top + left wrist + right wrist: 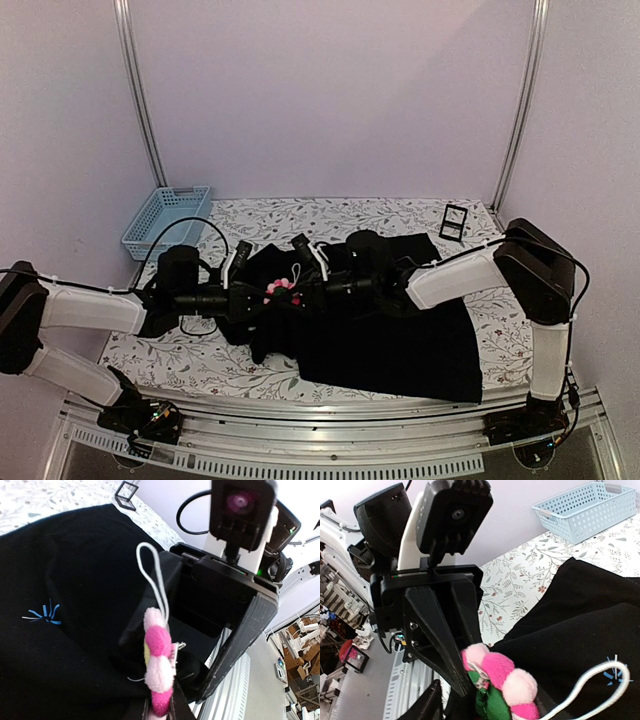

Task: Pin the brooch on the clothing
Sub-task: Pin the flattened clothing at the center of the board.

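The pink-petalled brooch (282,288) hangs between my two grippers above the black shirt (400,340). My left gripper (262,292) is shut on the brooch's lower edge (159,665), which stands edge-on with its white cord loop (152,575) sticking up. My right gripper (305,290) faces it, jaws open and standing either side of the brooch (507,677). In the right wrist view the left gripper's black fingers (440,645) touch the brooch's back, by its green leaf and clip. The shirt's blue star emblem (44,614) lies to the left of the brooch in the left wrist view.
A light-blue basket (165,220) stands at the back left and also shows in the right wrist view (585,507). A small black stand (453,221) sits at the back right. The floral tablecloth (200,365) shows around the shirt.
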Available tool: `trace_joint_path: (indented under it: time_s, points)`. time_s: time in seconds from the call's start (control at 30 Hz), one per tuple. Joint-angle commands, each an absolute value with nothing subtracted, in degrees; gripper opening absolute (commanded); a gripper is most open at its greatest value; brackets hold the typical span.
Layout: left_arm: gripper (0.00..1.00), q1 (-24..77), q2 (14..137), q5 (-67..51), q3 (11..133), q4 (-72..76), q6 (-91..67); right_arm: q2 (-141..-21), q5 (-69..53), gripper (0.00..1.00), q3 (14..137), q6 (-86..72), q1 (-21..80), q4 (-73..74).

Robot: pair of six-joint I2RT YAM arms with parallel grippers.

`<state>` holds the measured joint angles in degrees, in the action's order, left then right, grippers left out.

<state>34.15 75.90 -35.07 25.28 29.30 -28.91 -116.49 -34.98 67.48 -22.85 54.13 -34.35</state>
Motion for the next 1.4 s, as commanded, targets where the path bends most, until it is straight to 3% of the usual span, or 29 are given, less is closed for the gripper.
trace_joint_path:
  time_s: [0.0,0.07,0.63,0.77,1.0,1.17,1.37]
  points:
    - [0.00,33.24,74.54,-35.62,25.53,29.19,-27.61,-117.76,-35.07,0.44,68.68,-20.25,54.68,-33.92]
    - [0.00,33.06,74.69,-35.87,25.66,29.13,-27.65,-117.97,-35.55,0.35,69.15,-20.23,54.75,-34.29]
    - [0.04,31.95,75.11,-38.47,26.60,28.39,-26.90,-119.66,-41.31,0.05,69.04,-23.63,52.93,-39.43]
    - [0.12,31.63,74.97,-39.39,26.92,28.39,-26.65,-119.83,-42.81,0.04,69.08,-23.50,52.74,-40.32]
    - [0.15,30.10,75.47,-43.02,28.44,26.73,-24.09,-120.61,-47.74,0.04,68.80,-24.49,52.12,-43.41]
    - [0.00,30.14,76.71,-42.89,27.56,30.96,-27.07,-121.52,-47.90,0.04,69.75,-25.20,52.18,-43.68]
    - [0.00,30.24,76.15,-41.79,27.29,29.73,-27.28,-121.47,-48.79,0.01,69.76,-26.39,51.92,-43.35]
